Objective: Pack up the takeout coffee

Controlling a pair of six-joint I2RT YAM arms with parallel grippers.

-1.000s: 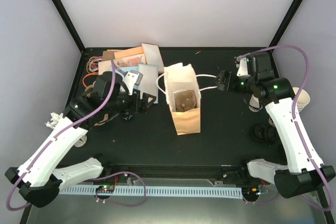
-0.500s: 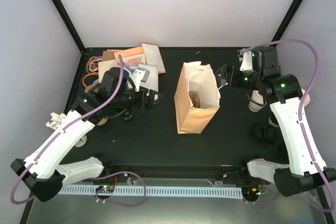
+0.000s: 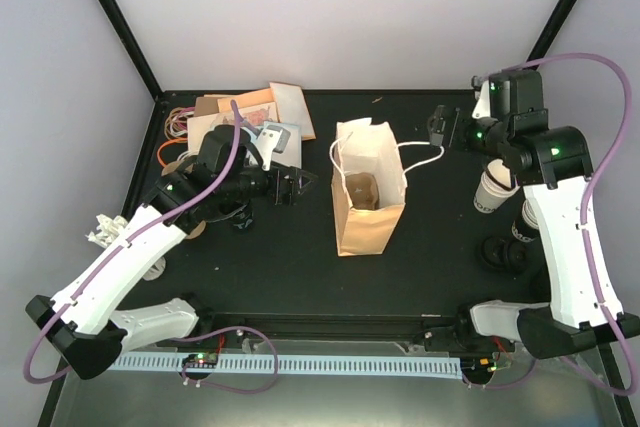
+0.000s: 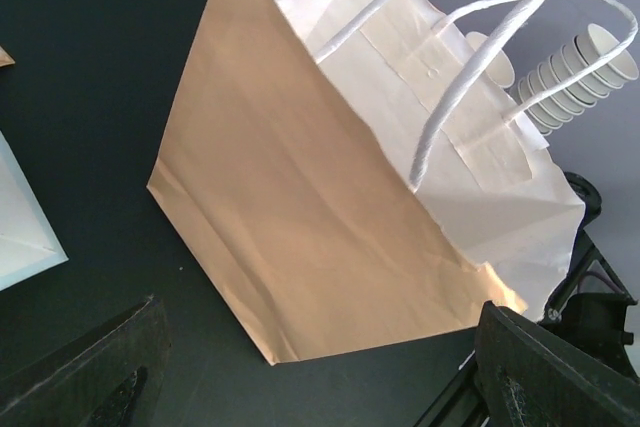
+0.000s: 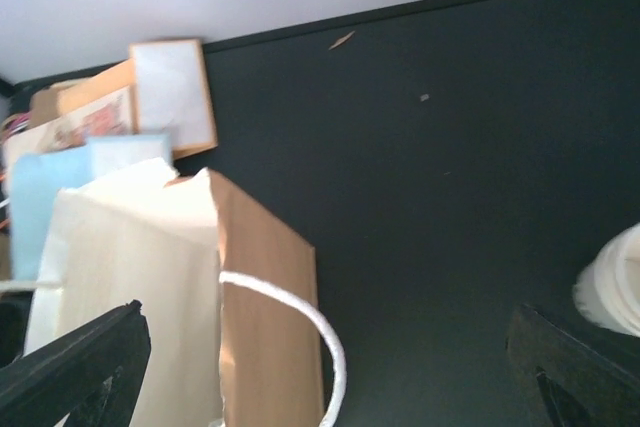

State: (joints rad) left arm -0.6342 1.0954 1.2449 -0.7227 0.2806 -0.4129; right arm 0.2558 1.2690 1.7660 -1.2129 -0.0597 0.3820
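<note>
Black tabletop (image 3: 430, 237) enclosed by pale walls (image 3: 340, 17). Brown paper bag (image 3: 368, 232) stood mid-table, white lettered paper coffee cup (image 3: 489, 194) seen right of it, outside. Left gripper (image 3: 300, 187) and right gripper (image 3: 438, 128) both spread wide, nothing held.

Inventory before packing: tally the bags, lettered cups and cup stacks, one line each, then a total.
Bag: 1
Lettered cup: 1
Cup stack: 1
Total: 3
</note>
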